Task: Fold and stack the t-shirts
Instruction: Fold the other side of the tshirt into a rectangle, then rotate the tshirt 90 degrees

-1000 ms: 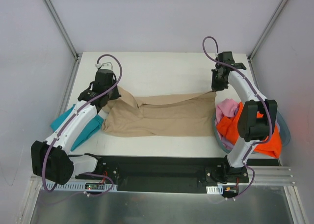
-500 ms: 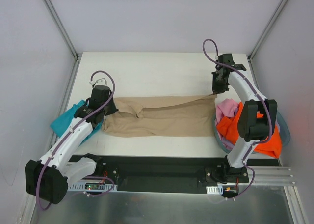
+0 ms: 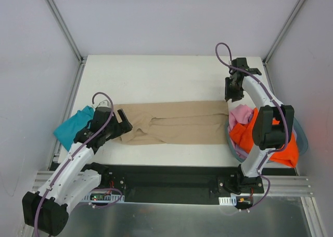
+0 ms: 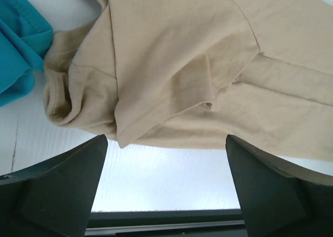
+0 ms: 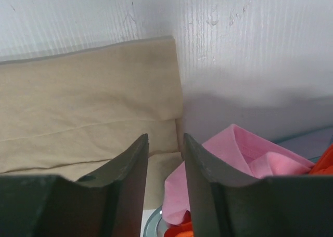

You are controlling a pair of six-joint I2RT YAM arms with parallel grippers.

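The tan t-shirt [image 3: 177, 122] lies flat as a long folded strip across the middle of the table. My left gripper [image 3: 123, 123] hovers at its left end, open, with nothing between the fingers; in the left wrist view the gripper [image 4: 165, 143] is over bare table just short of the tan sleeve [image 4: 177, 65]. My right gripper [image 3: 232, 94] stands over the shirt's far right corner [image 5: 99, 96], jaws a little apart and empty [image 5: 165, 141]. A teal t-shirt [image 3: 73, 125] lies crumpled at the left edge. Pink [image 3: 240, 114] and orange [image 3: 270, 141] t-shirts are heaped at the right.
The round blue-grey basket [image 3: 302, 137] holding the pink and orange shirts sits at the table's right edge, under the right arm's elbow. White walls and metal posts close in the table. A black rail [image 3: 171, 177] with the arm bases runs along the near edge.
My left gripper pulled the shirt's left end toward the near side, then opened and let go. The right gripper loosened off the far right corner; the shirt now lies flatter and narrower.
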